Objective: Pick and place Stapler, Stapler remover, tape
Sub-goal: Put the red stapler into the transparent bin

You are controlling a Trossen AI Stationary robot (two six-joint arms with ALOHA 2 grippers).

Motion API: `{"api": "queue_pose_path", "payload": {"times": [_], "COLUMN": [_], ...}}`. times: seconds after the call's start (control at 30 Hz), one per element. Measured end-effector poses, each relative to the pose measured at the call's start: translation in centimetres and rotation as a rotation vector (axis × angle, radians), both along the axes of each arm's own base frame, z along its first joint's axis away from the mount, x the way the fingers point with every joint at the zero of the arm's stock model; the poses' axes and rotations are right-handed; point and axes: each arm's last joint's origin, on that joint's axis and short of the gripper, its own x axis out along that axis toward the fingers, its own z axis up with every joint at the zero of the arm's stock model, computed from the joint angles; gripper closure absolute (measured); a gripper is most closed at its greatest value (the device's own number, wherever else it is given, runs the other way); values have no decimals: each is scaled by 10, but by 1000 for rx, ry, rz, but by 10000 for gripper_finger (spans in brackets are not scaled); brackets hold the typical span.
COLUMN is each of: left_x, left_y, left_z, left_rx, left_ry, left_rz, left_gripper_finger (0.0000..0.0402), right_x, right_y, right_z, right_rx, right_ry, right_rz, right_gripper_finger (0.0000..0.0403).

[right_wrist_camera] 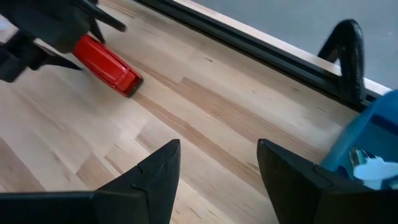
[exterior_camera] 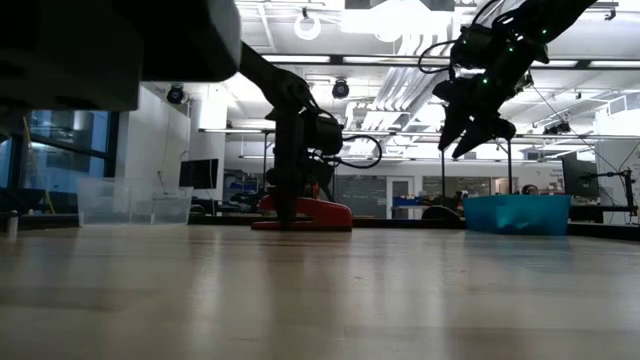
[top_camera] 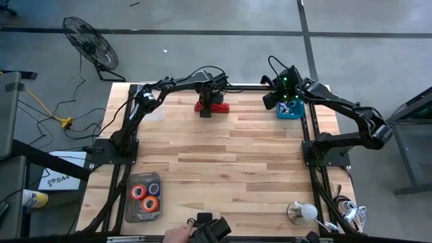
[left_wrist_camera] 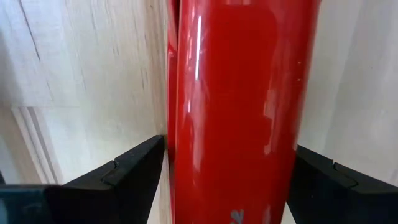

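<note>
- High view: the left gripper point(top_camera: 206, 101) is down over the stapler point(top_camera: 214, 107), which lies on the wooden table point(top_camera: 229, 169) near its far edge, a little left of centre. The right gripper point(top_camera: 278, 94) hangs near the far right corner, just beside the blue bin point(top_camera: 290, 109). The tape point(top_camera: 146, 194), rolls in red, orange and purple, sits in a dark tray point(top_camera: 129, 214) at the near left corner. A person's hand point(top_camera: 177, 234) shows at the near edge.
- Low view: the left gripper point(exterior_camera: 287, 215) reaches down to the table with the stapler point(exterior_camera: 312, 213) lying flat at its tip. The right gripper point(exterior_camera: 475, 135) is high in the air, above and left of the blue bin point(exterior_camera: 516, 214), its fingers spread apart with nothing between them. A clear plastic container point(exterior_camera: 130, 200) stands at the left.
- Left wrist view: the stapler point(left_wrist_camera: 239, 106) fills the middle, running between the two dark fingers point(left_wrist_camera: 121, 177). Each finger stands close at a side of the red body; whether they touch it I cannot tell.
- Right wrist view: the right gripper point(right_wrist_camera: 217, 165) is half open over bare wood, holding nothing. The stapler point(right_wrist_camera: 109, 65) lies farther off under the left gripper point(right_wrist_camera: 46, 28). The blue bin point(right_wrist_camera: 367, 140) is close at the side.
</note>
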Motion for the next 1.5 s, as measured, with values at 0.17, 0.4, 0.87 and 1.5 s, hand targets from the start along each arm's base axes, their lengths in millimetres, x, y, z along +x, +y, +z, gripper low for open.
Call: {"api": "queue_pose_path", "payload": {"times": [0.17, 0.4, 0.87, 1.5], "left_x": [2, 1, 1, -2], "left_y": [2, 1, 0, -2], "left_z": [0, 0, -3, -24], "left_rx": [23, 16, 0, -53], "left_ry": [-20, -11, 8, 21], "left_rz": [-4, -6, -1, 20], "left_gripper_finger": [116, 174, 205, 203], "right_x": [2, 2, 2, 2], "right_y": [-1, -1, -1, -1], "right_z": [2, 2, 2, 2], "right_rx": [-15, -19, -25, -26], "right_ry": [-25, -21, -16, -18], "right_rz": [8, 16, 29, 29], "right_gripper_finger": [199, 199, 199, 199]}}
